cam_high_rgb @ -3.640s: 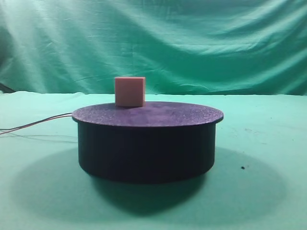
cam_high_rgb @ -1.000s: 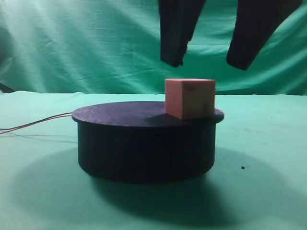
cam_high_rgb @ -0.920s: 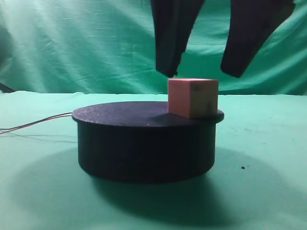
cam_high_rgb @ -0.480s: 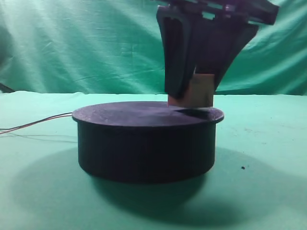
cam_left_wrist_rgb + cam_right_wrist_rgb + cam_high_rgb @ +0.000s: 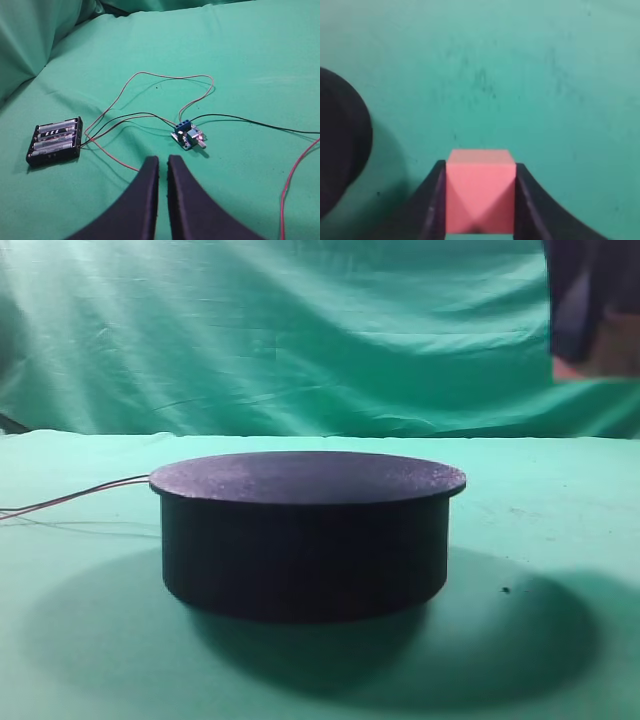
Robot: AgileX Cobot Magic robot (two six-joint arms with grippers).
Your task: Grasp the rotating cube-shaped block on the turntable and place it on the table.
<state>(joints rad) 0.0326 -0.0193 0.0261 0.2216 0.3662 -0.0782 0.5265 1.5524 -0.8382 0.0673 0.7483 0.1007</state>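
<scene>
The table (image 5: 560, 540), draped in green cloth that runs up into a matching backdrop (image 5: 300, 330), fills every view. On it sits the turntable (image 5: 305, 530), a low black drum with a bare speckled top; thin wires (image 5: 70, 502) trail off its left side. In the right wrist view its dark edge shows at the left. The right gripper (image 5: 479, 192) is high at the upper right of the exterior view, off to the side of the turntable, its two black fingers (image 5: 434, 200) pressed against opposite faces of the cube-shaped block (image 5: 479, 190), which hangs clamped above the green cloth. The left gripper (image 5: 163, 167) has its fingers drawn nearly together, holding nothing, over a black battery holder (image 5: 54, 141) and a small blue circuit board (image 5: 187, 136) joined by red and black leads
</scene>
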